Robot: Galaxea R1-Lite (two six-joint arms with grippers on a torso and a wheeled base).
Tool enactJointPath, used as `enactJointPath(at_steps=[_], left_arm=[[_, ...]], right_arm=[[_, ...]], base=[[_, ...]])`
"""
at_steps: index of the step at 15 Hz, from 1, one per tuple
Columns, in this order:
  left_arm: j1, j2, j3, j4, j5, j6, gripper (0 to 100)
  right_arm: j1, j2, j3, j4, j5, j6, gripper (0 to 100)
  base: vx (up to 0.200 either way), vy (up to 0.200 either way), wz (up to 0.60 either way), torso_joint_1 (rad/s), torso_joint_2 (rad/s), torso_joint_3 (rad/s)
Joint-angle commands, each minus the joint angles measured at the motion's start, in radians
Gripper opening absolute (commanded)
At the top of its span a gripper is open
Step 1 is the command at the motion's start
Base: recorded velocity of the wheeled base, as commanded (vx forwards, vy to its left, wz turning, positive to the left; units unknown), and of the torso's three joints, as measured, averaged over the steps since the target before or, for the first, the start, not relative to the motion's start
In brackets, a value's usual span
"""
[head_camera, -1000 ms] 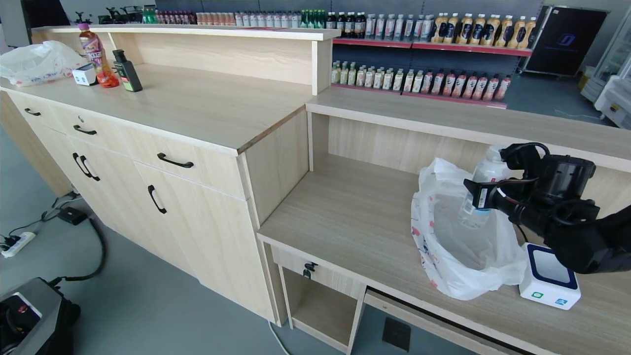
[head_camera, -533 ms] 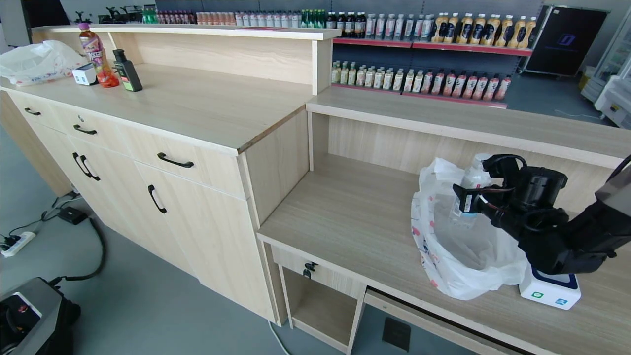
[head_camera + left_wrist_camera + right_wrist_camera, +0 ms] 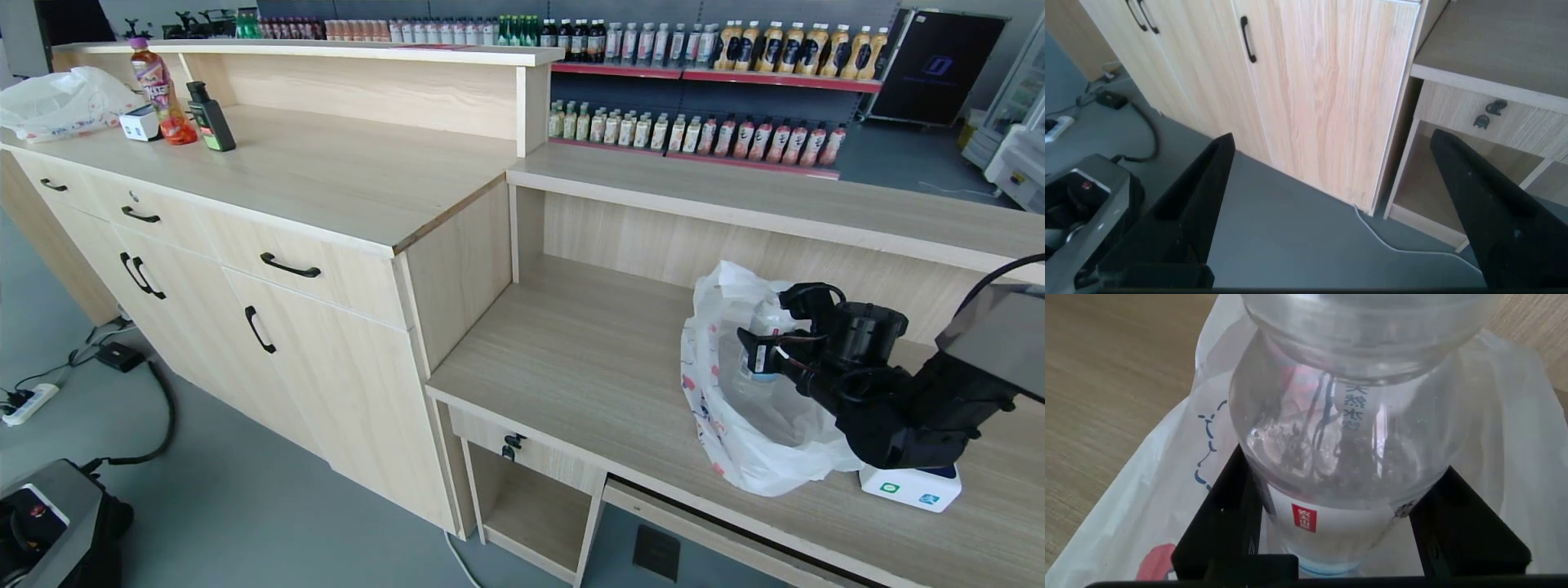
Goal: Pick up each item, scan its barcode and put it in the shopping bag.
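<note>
- Head view: on your right, the right gripper (image 3: 763, 349) is clamped on a clear water bottle (image 3: 766, 314). You will find the bottle roughly upright, with its lower part inside the open mouth of the white shopping bag (image 3: 735, 445).
- The bag stands on the lower counter (image 3: 588, 359). A white scanner (image 3: 910, 490) sits just beside it to the right, partly behind the arm.
- On the upper counter at far left are a red drink bottle (image 3: 155, 86), a dark bottle (image 3: 211, 117), a small white box (image 3: 139, 124) and a second plastic bag (image 3: 61, 102).
- Left wrist view: the left gripper (image 3: 1331, 139) is spread wide and holds nothing. It hangs over grey floor (image 3: 1249, 237) near the cabinet doors (image 3: 1315, 82).
- Right wrist view: black fingers (image 3: 1221, 527) press both sides of the bottle, with the bag's plastic beneath.
</note>
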Motion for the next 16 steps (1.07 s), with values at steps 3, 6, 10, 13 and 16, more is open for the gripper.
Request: enactJointPath(at_steps=[3,6,10,13,16], left_arm=[[0.000,0.000,0.000,0.000,0.001,0.000,100],[0.000,0.000,0.000,0.000,0.001,0.000,100],[0.000,0.000,0.000,0.000,0.001,0.000,100],[0.000,0.000,0.000,0.000,0.001,0.000,100],[0.000,0.000,0.000,0.000,0.001,0.000,100]], right_arm=[[0.001,0.033,-0.007,-0.004,0.000,-0.002,0],[0.007,0.045,0.000,-0.007,0.000,-0.009,0],[0.018,0.049,0.003,-0.005,0.000,-0.019,100],[0.023,0.016,0.000,-0.001,0.002,-0.019,100],[0.021,-0.166,0.036,0.065,0.049,-0.054,100]], base=[[0.000,0.000,0.00,0.000,0.00,0.000],[0.000,0.000,0.00,0.000,0.00,0.000],[0.000,0.000,0.00,0.000,0.00,0.000],[0.000,0.000,0.00,0.000,0.00,0.000],[0.000,0.000,0.00,0.000,0.00,0.000]])
